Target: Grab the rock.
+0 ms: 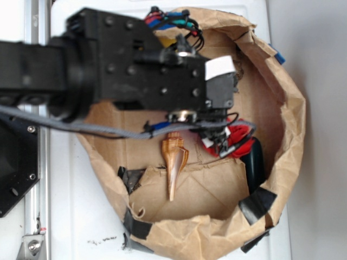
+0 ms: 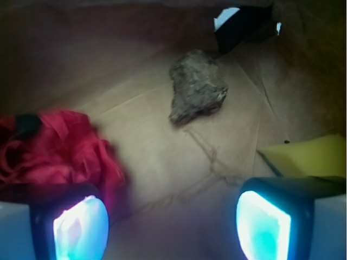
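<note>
White tabletop (image 1: 81,216) with a crumpled brown paper bag (image 1: 293,124) rolled down into a shallow nest, black tape patches on its rim. Rock (image 2: 196,86): the wrist view shows it whole, lying on the paper floor near the far wall, beside a black tape piece (image 2: 238,27). Exterior view: gripper hides all but its right edge. Gripper (image 2: 171,222) well short of the rock, nothing between the fingers. Jaws spread wide, rock roughly on the centreline, slightly toward the right finger (image 2: 263,225). Red mesh scrap (image 2: 59,146) just beyond the left finger (image 2: 80,227), yellow sponge (image 2: 309,157) beyond the right. Exterior only: tan spiral seashell (image 1: 174,162) point-down on the bag floor, glossy black oval (image 1: 253,162) against the right wall.
</note>
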You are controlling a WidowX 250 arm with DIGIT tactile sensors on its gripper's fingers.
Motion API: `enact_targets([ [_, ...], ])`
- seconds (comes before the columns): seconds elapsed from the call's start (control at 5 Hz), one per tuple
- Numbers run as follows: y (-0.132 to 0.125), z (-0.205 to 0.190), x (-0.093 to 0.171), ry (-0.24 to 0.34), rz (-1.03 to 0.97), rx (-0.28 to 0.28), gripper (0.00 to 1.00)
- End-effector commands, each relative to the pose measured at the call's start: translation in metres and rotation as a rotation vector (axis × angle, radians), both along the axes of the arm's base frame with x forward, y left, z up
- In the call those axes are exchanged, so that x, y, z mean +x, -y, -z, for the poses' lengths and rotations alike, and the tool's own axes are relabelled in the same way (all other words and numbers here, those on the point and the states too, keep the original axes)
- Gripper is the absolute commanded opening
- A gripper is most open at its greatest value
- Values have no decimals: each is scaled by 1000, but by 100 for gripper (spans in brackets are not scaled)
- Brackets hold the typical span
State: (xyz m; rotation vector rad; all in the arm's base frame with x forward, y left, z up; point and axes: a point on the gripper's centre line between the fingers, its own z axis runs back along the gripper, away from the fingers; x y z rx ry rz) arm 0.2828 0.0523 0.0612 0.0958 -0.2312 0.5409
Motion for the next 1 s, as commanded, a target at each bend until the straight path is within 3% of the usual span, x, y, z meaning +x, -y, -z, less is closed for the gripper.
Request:
enact_targets([
  [0.0, -27, -61, 11, 123, -19, -126, 100],
  [0.2, -29, -66, 10, 141, -27, -139, 100],
  [0.4, -27, -47, 18, 162, -51, -51, 100],
  [0.6, -27, -39, 24, 180, -62, -15, 100],
  [0.8, -30, -39, 24, 175, -67, -19, 100],
])
